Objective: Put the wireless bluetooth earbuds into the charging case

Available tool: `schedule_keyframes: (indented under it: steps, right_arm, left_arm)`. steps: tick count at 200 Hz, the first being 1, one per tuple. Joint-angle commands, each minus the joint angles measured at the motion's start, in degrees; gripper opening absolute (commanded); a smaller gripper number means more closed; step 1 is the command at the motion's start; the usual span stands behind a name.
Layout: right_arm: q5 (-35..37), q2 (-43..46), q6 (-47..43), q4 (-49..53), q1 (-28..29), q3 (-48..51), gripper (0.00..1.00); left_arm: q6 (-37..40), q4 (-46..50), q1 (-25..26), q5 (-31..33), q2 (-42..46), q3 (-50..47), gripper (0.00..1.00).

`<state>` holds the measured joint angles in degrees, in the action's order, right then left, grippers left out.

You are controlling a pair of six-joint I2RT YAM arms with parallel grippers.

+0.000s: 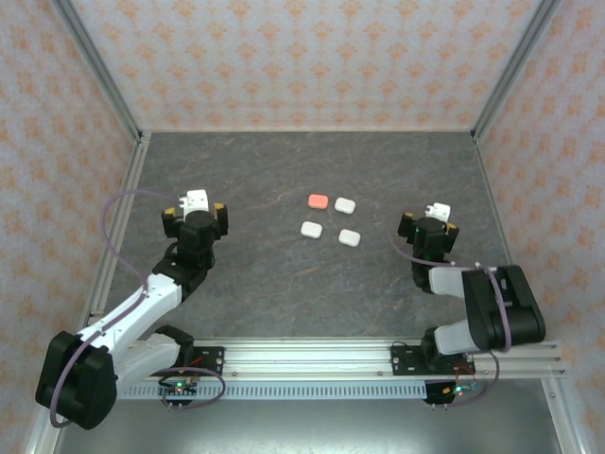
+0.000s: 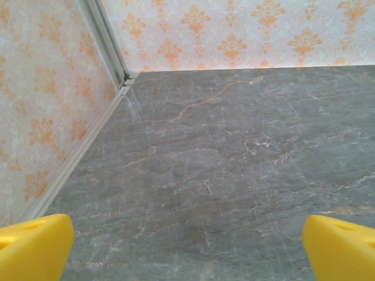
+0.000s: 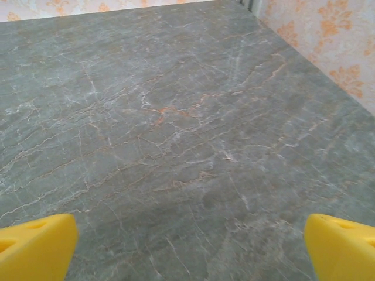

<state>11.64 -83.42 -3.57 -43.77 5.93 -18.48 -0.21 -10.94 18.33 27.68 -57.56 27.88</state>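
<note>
Left fingers (image 2: 35, 249) spread wide above the counter (image 2: 222, 164); right fingers (image 3: 340, 249) equally wide apart; one coral case (image 1: 318, 200) and three white cases (image 1: 345, 204) lie mid-counter between the arms.

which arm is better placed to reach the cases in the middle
Right, probably: the right gripper sits a bit nearer the closest white case than the left gripper is to any. Both stand open, empty.

We could read no text, label, brand or number anywhere. The coral case (image 1: 319, 200) and the three white cases (image 1: 345, 205) (image 1: 311, 229) (image 1: 350, 237) looked too small to show any lettering. The wallpaper (image 1: 284, 57) bore orange ornaments, not signs.
</note>
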Motion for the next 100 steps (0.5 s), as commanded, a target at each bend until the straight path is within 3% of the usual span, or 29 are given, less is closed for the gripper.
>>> schedule_keyframes:
  steps: [1,11,32,100]
  right_arm:
    - [-3.4,-4.9,-2.0,-11.0,-0.4,-1.3,0.99]
    - [-3.9,-3.1,-0.8,-4.1,-1.0,-3.2,0.99]
    - [-8.6,-3.8,1.3,0.4,-4.2,-5.9,0.99]
    - [-10.1,-3.8,1.5,-0.4,-4.9,-5.6,0.99]
  left_arm:
    - [5.7,-8.3,-1.8,-2.9,0.2,-2.7,1.0]
    - [5.6,-9.1,-3.0,-4.0,-0.2,-3.5,1.0]
    - [4.5,-11.4,-5.5,-6.3,-1.6,-5.1,1.0]
    - [1.8,-30.5,-11.8,-13.9,-10.5,-11.9,1.0]
